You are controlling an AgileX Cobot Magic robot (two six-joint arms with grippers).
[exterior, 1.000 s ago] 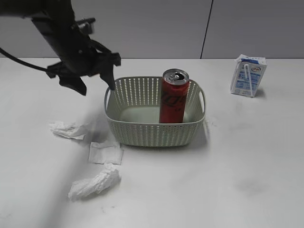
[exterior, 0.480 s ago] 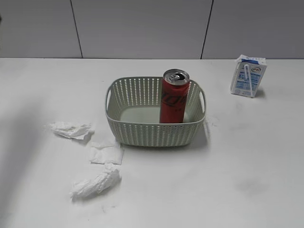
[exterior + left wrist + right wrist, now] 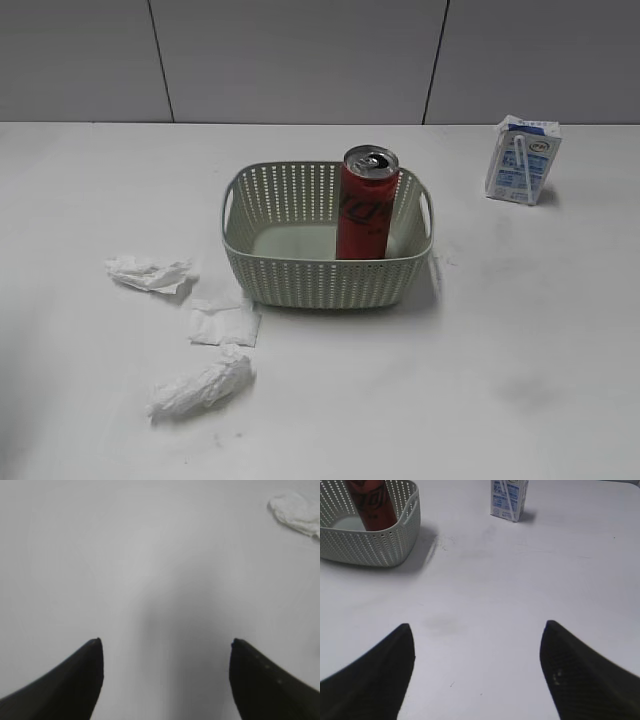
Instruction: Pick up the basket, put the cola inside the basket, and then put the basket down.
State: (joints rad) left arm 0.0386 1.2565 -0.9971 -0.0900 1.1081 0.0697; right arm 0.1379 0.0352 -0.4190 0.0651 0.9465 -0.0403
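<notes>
The pale sage-green basket (image 3: 310, 265) rests on the white table at the middle of the exterior view. The red cola can (image 3: 366, 205) stands upright inside it at its right end, taller than the wall. Both also show at the top left of the right wrist view, the basket (image 3: 375, 542) and the can (image 3: 370, 502). Neither arm shows in the exterior view. My left gripper (image 3: 165, 642) is open and empty over bare table. My right gripper (image 3: 477, 627) is open and empty, well in front of the basket.
A white-and-blue drink carton (image 3: 522, 160) stands at the back right, also in the right wrist view (image 3: 508, 499). Crumpled white tissues (image 3: 148, 272), (image 3: 224, 322), (image 3: 200, 385) lie left of the basket. One tissue (image 3: 295, 512) shows in the left wrist view.
The left arm, which was beside the basket's left handle a second ago, has pulled out of the exterior view. The basket and can have not moved.
</notes>
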